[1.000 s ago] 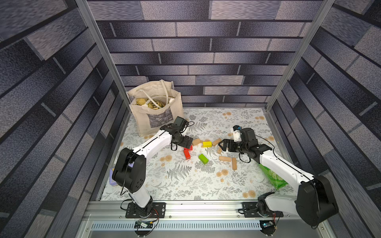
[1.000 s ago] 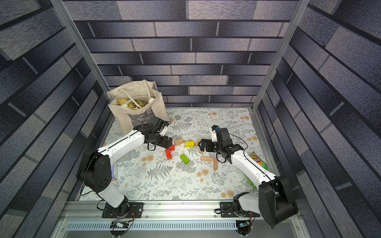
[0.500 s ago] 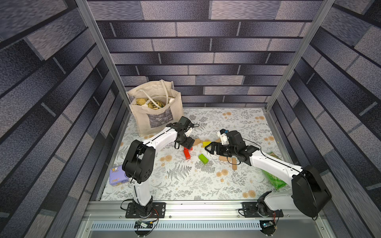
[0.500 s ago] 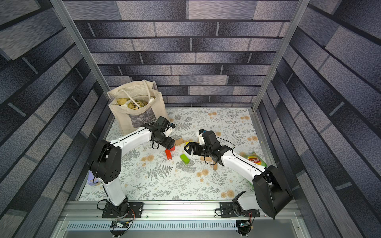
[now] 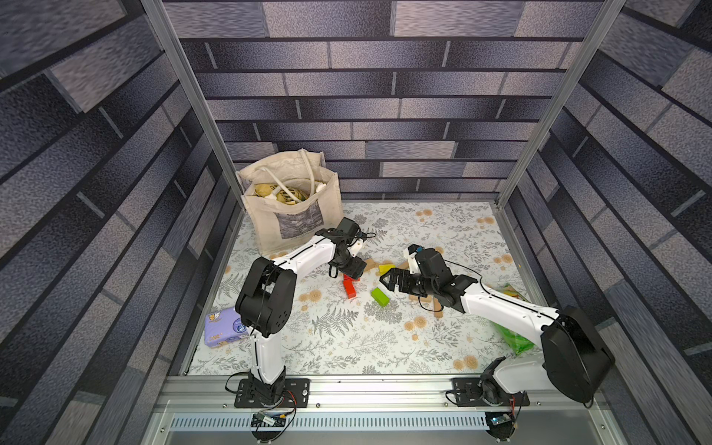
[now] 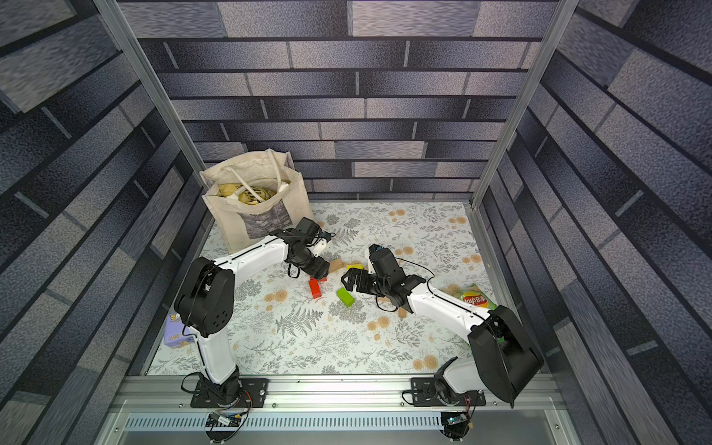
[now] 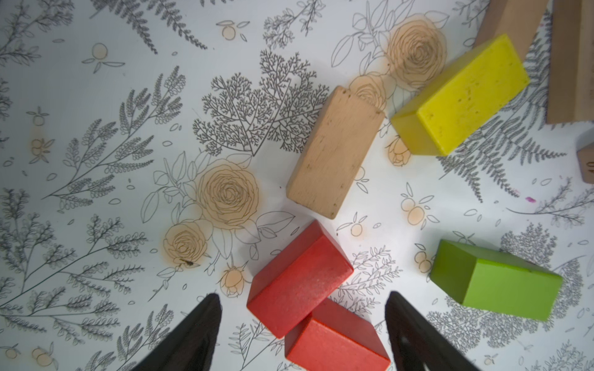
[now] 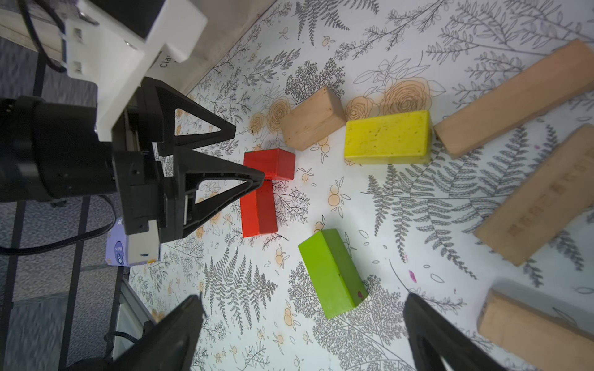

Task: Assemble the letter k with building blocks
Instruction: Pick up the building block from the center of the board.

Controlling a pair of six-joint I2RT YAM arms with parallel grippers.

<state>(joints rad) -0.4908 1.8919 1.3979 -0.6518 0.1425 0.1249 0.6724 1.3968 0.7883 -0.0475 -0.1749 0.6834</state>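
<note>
The left gripper hangs with jaws spread over two touching red-painted wooden bricks midway across the flower-printed tabletop. The right gripper, also spread wide, hovers by the green-painted wooden brick, at about 4 o'clock from them in a top view. With no letter k laid yet, the left should probably straddle one red brick's narrow sides alone before closing, lest its neighbour drag along.

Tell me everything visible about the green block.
The green block is a small rectangular brick, painted bright matte green, with a tiny dark spot near one end. It lies flat on the floral mat, apart from every other block; the red blocks are nearest. Only the mat touches it. The open right gripper points toward it without gripping.
</note>
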